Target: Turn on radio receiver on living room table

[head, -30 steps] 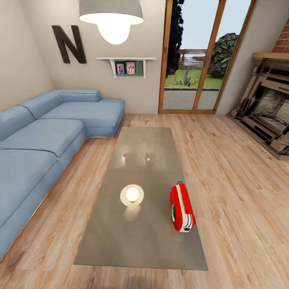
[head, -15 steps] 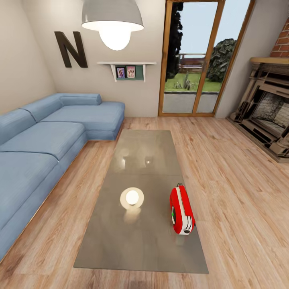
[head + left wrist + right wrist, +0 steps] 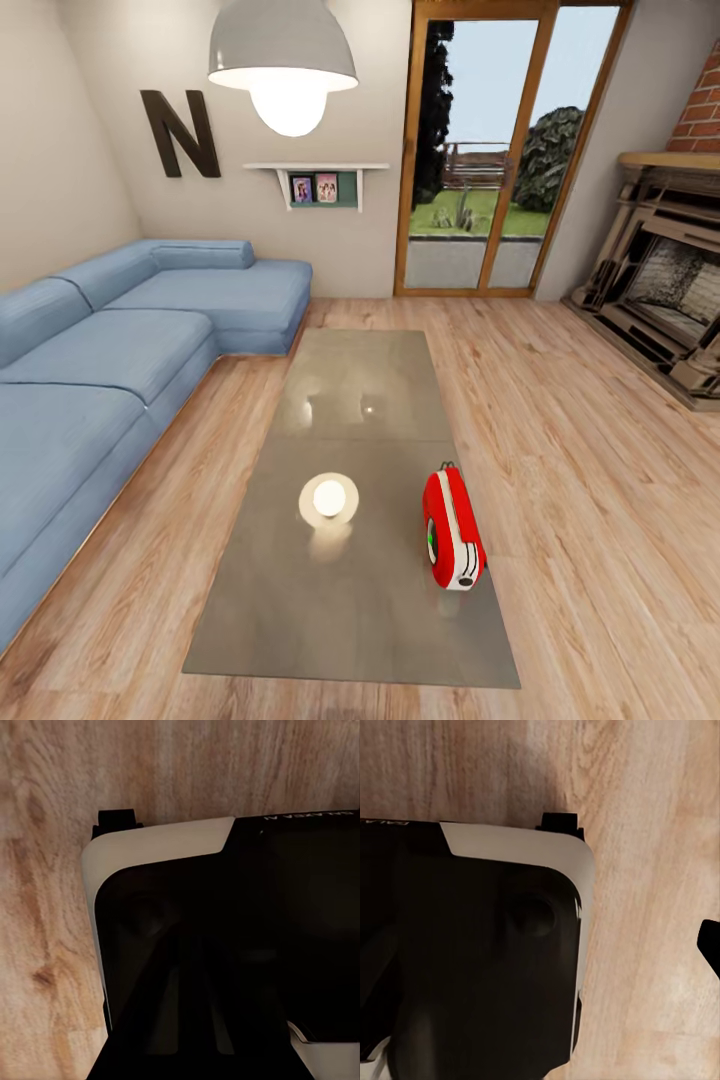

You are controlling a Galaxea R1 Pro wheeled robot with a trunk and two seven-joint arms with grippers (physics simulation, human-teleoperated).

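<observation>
sofa (image 3: 90, 390) cut at left edge | fireplace (image 3: 665, 300) cut right

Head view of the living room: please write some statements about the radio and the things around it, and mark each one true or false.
1. The radio receiver stands on the table, near its right edge. True.
2. A blue sofa is to the left of the table. True.
3. The radio receiver is green. False: it is red with a white stripe.
4. The fireplace is behind the sofa. False: it is at the right side of the room.
5. A pendant lamp is reflected in the tabletop. True.
</observation>
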